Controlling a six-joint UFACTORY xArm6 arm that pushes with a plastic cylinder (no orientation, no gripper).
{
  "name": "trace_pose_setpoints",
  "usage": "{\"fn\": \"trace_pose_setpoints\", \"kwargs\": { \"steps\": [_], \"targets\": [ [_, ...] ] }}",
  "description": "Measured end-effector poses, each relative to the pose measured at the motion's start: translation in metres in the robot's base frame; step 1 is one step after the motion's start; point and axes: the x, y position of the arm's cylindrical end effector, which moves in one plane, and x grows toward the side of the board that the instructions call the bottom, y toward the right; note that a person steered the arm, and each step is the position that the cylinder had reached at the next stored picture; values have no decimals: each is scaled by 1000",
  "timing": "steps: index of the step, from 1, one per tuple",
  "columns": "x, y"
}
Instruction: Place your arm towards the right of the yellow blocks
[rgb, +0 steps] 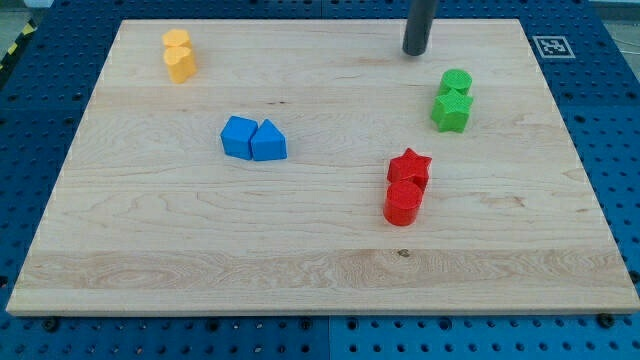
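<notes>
Camera view. Two yellow blocks stand touching one another near the board's top-left corner, one just above the other in the view; their exact shapes are hard to make out. My tip rests on the wooden board near its top edge, right of centre, level with the yellow pair and well apart from it towards the view's right. The rod is a plain dark shaft with nothing to open or close, and it holds nothing; its upper part is cut off by the view's top edge. A green cylinder and a green star touch just below and right of the tip. A blue cube and a blue wedge-like block sit side by side, touching, left of centre. A red star abuts a red cylinder right of centre. A fiducial marker lies beyond the board's top-right corner.
</notes>
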Motion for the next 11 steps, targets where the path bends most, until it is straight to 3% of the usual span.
{"fn": "trace_pose_setpoints", "kwargs": {
  "steps": [6, 9, 11],
  "targets": [
    [1, -133],
    [1, -163],
    [1, -226]
  ]
}}
